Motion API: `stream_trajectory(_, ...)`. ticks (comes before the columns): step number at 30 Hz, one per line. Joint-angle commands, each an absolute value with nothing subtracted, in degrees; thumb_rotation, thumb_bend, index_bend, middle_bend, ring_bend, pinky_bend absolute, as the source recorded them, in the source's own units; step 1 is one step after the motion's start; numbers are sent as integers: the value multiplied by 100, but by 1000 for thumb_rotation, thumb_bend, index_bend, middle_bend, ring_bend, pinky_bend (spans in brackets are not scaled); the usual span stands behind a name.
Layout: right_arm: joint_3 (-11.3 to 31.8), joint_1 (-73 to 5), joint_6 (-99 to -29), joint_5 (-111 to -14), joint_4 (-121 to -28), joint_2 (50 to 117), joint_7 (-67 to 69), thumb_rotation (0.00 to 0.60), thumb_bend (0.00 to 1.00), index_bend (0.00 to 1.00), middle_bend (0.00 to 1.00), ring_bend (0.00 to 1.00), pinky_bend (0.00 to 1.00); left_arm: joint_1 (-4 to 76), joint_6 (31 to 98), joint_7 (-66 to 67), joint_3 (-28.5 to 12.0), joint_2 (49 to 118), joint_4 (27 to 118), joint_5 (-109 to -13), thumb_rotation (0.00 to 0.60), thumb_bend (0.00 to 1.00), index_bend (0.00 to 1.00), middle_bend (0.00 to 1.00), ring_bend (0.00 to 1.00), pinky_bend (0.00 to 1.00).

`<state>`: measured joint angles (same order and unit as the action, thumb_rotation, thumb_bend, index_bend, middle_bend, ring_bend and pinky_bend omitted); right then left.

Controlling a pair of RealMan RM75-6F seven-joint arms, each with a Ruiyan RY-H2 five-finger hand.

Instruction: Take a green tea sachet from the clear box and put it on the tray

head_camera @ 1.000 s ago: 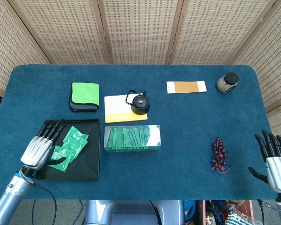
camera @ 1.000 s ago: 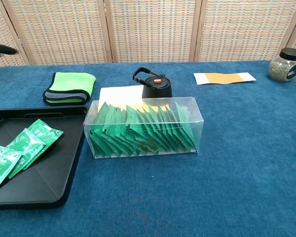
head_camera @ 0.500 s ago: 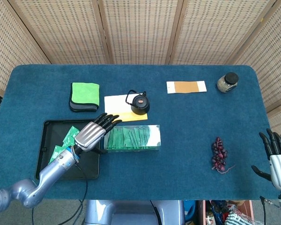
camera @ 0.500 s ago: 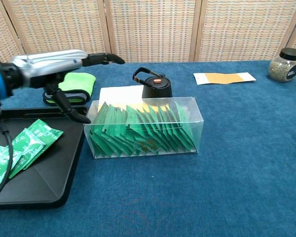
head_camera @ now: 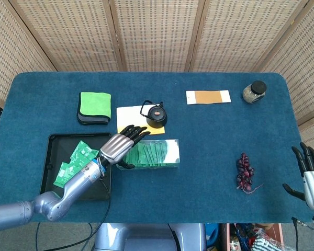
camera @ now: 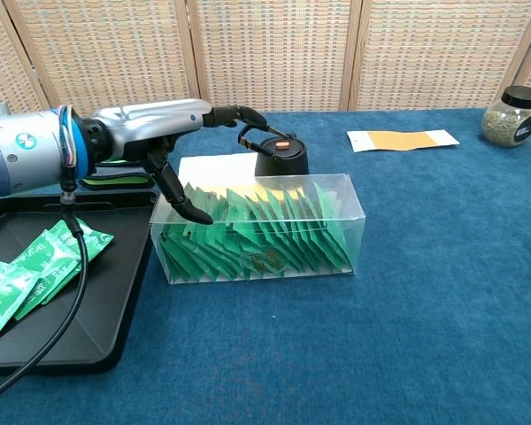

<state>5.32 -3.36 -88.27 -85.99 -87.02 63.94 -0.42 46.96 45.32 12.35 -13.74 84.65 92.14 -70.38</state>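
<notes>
Green sachets [camera: 257, 237] boxed, left hand [camera: 173, 133] spread above

Left hand [head_camera: 120, 145] outstretched, fingers apart

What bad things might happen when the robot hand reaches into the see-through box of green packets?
The left hand hovers open over the clear plastic box; it might knock the light box askew. The green tea sachets are packed tightly, so several could lift together. The small black kettle stands just behind and could get bumped.
</notes>
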Motion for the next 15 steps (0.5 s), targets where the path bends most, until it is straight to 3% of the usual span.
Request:
stream_trajectory(1,534,-336,-8813,-8584,-8699,6390,-31,600,0,0,0,0,0,4775,4489,1279,-1386,8523,9167,-6945,600,56,0,0,0,0)
stream_trajectory(15,528,-354,-8712,-8534,-8715,6351,59,600,0,0,0,0,0,5122,4354,1511,-1371,8877,8835,-6403,600,56,0,0,0,0)
